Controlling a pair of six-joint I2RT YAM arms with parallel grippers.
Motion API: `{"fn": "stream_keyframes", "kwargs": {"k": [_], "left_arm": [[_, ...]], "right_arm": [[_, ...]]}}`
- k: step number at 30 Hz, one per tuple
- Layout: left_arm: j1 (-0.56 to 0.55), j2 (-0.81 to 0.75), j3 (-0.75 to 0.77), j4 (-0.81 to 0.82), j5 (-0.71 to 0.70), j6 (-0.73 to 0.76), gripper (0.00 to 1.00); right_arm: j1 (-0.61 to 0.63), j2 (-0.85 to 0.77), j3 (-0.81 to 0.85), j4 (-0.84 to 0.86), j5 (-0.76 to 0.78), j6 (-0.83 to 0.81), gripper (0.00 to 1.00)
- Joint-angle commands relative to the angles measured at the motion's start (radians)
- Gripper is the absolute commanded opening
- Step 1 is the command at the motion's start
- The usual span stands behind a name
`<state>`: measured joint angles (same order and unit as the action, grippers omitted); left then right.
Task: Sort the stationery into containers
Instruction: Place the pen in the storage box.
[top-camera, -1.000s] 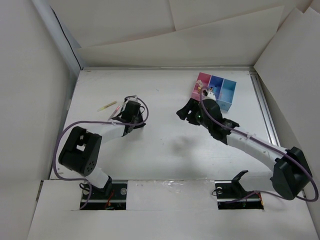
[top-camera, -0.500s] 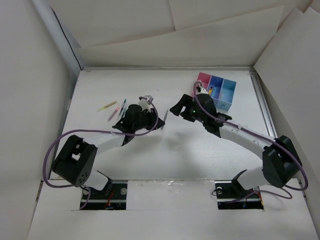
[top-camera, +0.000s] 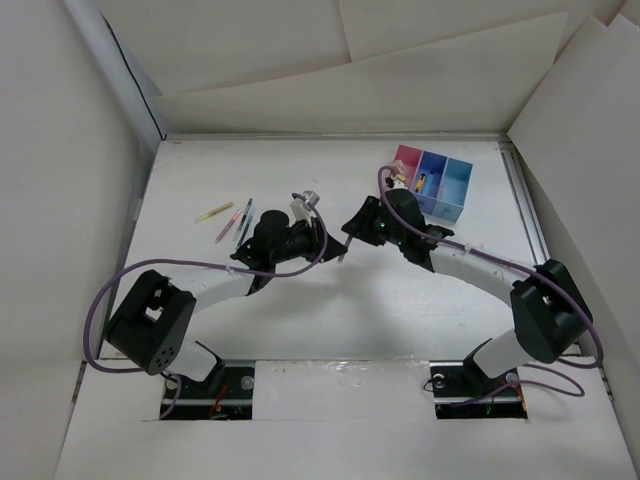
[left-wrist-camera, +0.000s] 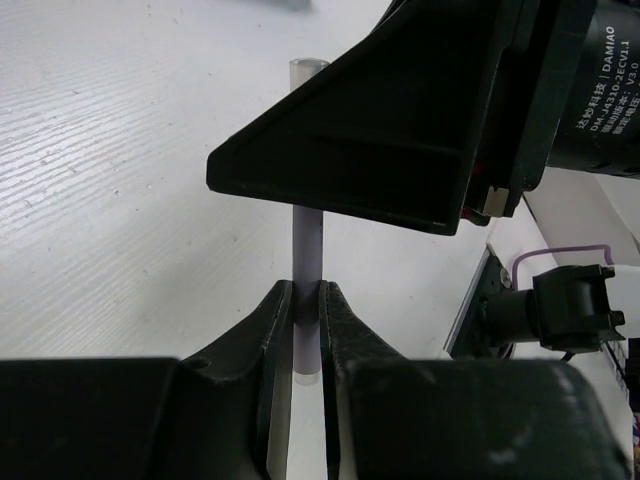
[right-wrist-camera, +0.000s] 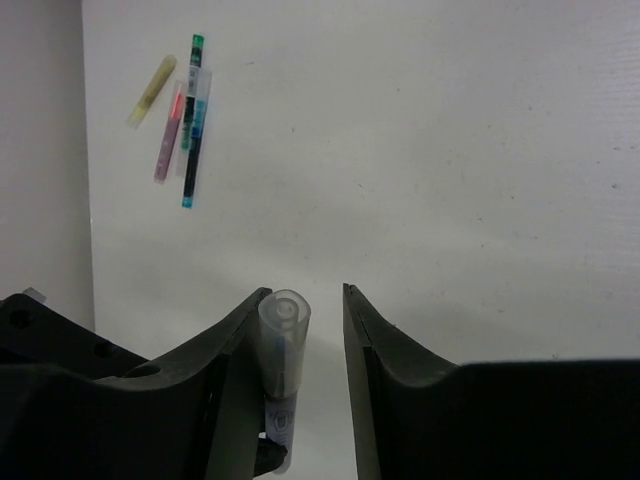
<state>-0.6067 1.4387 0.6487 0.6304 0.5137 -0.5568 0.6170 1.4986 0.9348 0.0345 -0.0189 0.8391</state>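
Clear plastic pen (left-wrist-camera: 307, 250) is hanging over mid-table, left of the bins (top-camera: 432, 182), with the left gripper (left-wrist-camera: 305, 296) pinching it tight. The right gripper (right-wrist-camera: 304, 292) is straddling its end, jaws apart, hiding part of it. "DAMIAO" is showing on that arm's motor (left-wrist-camera: 598, 90). More pens (right-wrist-camera: 187, 115) are lying far left.

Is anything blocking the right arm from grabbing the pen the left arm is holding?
Nothing visible. The pen, clamped in the left end effector, stands between the open fingers of the right end effector, with a gap on one side.
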Motion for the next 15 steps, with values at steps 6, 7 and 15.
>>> {"fn": "stream_keyframes", "kwargs": {"k": [6,7,15], "left_arm": [[0.002,-0.054,-0.004,0.101,0.034,-0.048,0.03],[0.002,-0.054,-0.004,0.113,0.034,-0.057,0.06],[0.002,-0.054,-0.015,0.155,0.028,-0.048,0.58]], "right_arm": [[0.032,-0.055,-0.001,0.054,0.045,0.023,0.13],[0.032,-0.069,-0.001,0.054,0.045,0.023,0.06],[-0.012,-0.08,0.019,0.009,0.116,0.022,0.0]]}}
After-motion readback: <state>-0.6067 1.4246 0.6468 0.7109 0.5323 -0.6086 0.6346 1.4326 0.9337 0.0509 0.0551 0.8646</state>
